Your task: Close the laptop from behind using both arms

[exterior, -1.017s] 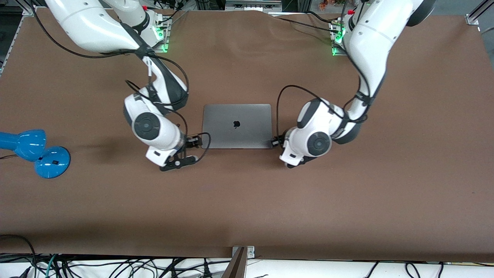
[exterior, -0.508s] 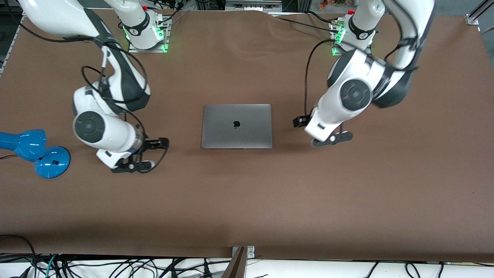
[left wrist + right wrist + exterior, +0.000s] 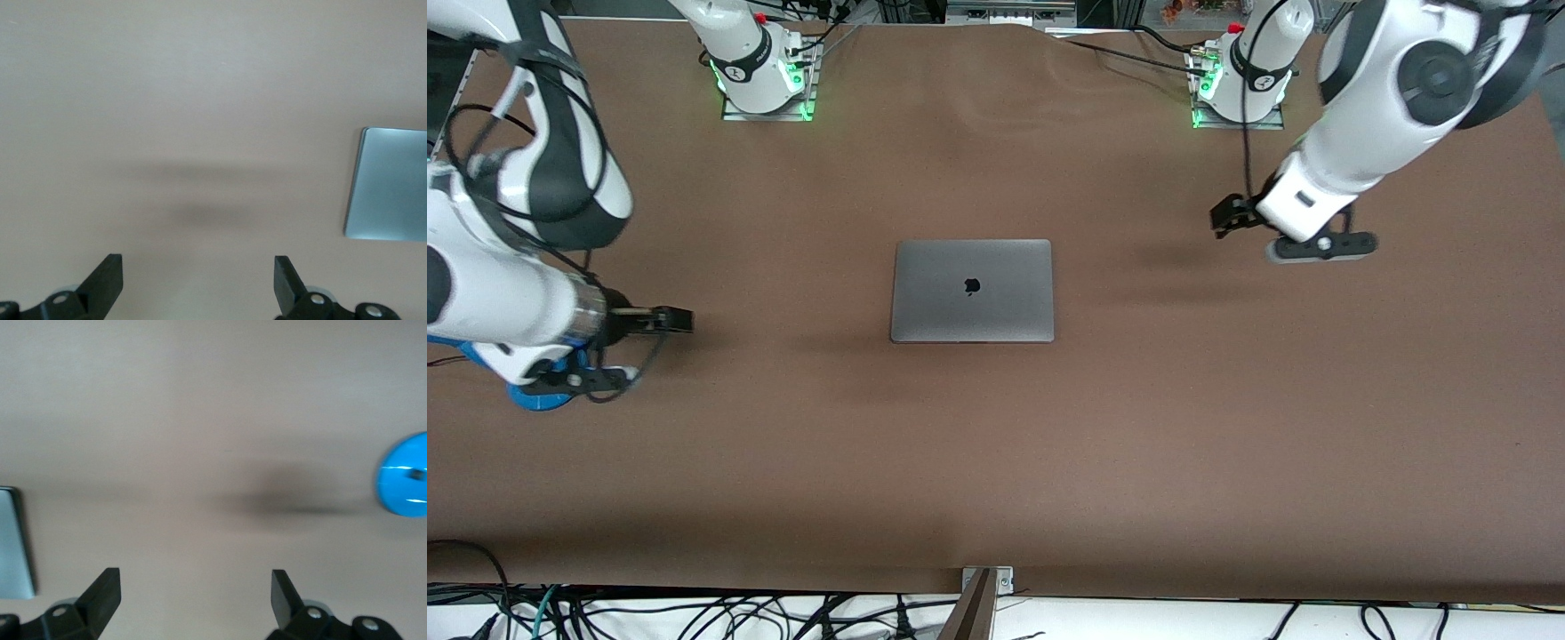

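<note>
I'm looking at the laptop [image 3: 971, 290] sitting dead centre in the front view, flat on the brown desk [image 3: 996, 462]. Its lid is down and the dark logo [image 3: 972, 285] faces up, so I judge the closing done. The left hand [image 3: 1221, 218] hangs over bare desk in the upper part of the frame, toward the left arm's end and well apart from the laptop. In the left wrist view I see its fingers [image 3: 107, 277] spread wide with nothing between them, and a corner of the grey lid [image 3: 390, 183] at the frame's edge. The right hand [image 3: 678, 320] is out over the desk at mid-height of the frame, toward the right arm's end, just beside the blue lamp base [image 3: 538, 398]. Its fingers [image 3: 103, 590] are spread wide and empty too, with a sliver of the laptop [image 3: 13, 543] at one edge of the right wrist view and the lamp base [image 3: 403, 475] at the other. On handling, I read this as a slim metal slab: stiff, smooth and probably slippery under hard pads, fairly weighty for its thickness. A screen sits inside, so I wouldn't pinch or jab it. If I have to touch it again, I'd press flat on the lid near the two corners of the edge lying lower in the frame, one hand each, evenly, rather than grab an edge. One-sided pressure could skate it across the desk or twist the hinge. The lamp beside the right hand is the one thing I'd watch for a bump.
</note>
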